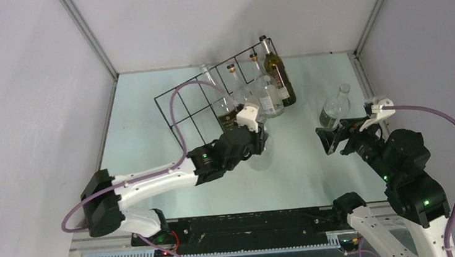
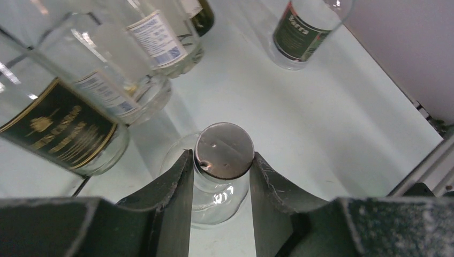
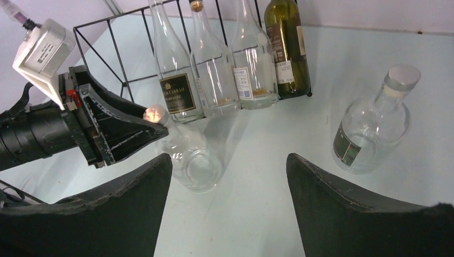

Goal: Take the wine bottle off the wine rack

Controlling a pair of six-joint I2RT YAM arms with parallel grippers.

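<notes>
The black wire wine rack (image 1: 189, 107) stands tilted at the back of the table, with several bottles (image 3: 214, 69) leaning in its right compartments, one of them dark green (image 1: 280, 73). A clear wine bottle (image 3: 194, 160) is outside the rack, just in front of it. My left gripper (image 2: 220, 174) is shut on its neck under the round cap (image 2: 224, 150). I cannot tell whether its base rests on the table. My right gripper (image 3: 229, 168) is open and empty, to the right of that bottle; in the top view this right gripper (image 1: 328, 139) points left.
A squat clear bottle (image 1: 334, 108) with a grey cap and dark label stands alone at the right, close to my right gripper; it also shows in the right wrist view (image 3: 375, 128). Grey walls enclose the table on three sides. The rack's left compartments (image 1: 179, 105) hold nothing.
</notes>
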